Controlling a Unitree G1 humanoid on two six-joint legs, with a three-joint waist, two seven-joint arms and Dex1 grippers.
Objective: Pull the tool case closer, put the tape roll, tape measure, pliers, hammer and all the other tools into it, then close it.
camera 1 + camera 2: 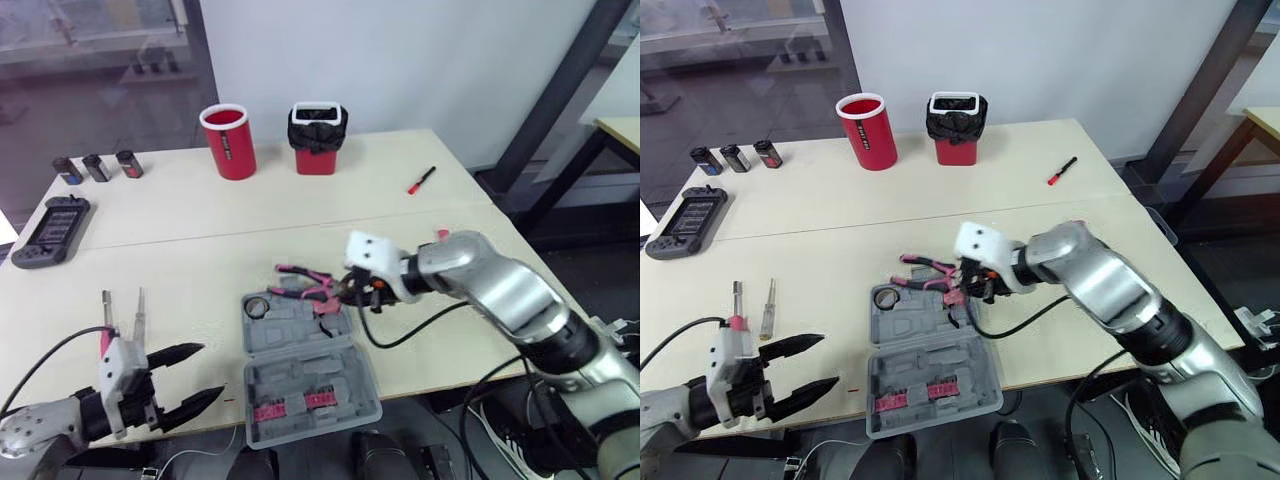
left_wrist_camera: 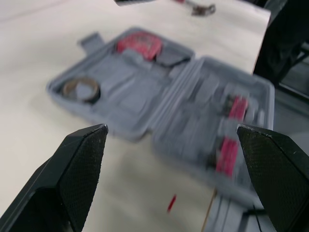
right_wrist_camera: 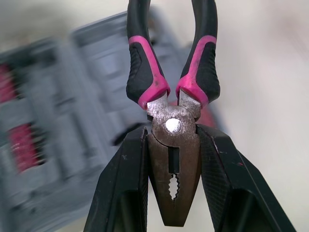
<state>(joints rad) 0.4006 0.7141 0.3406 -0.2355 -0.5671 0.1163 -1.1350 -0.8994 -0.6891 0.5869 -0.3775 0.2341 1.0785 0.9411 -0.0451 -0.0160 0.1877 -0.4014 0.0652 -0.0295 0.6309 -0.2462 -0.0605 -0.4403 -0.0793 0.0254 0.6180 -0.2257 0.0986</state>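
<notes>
The grey tool case (image 1: 305,380) lies open at the table's front edge. In its far half sit a tape roll (image 2: 79,89) and a red tape measure (image 2: 140,42). My right gripper (image 1: 355,287) hovers over the case's far right corner, shut on the metal head of the pliers (image 3: 173,125). Their pink-and-black handles (image 1: 300,271) stick out to the left, above the case's far edge. My left gripper (image 1: 190,378) is open and holds nothing, low over the table just left of the case, pointing at it.
Two thin screwdrivers lie left of the case, near my left gripper. A small red-and-black tool (image 1: 421,180) lies at the far right. At the back stand two red cups (image 1: 229,141), small dark cylinders (image 1: 95,166) and a black device (image 1: 52,232).
</notes>
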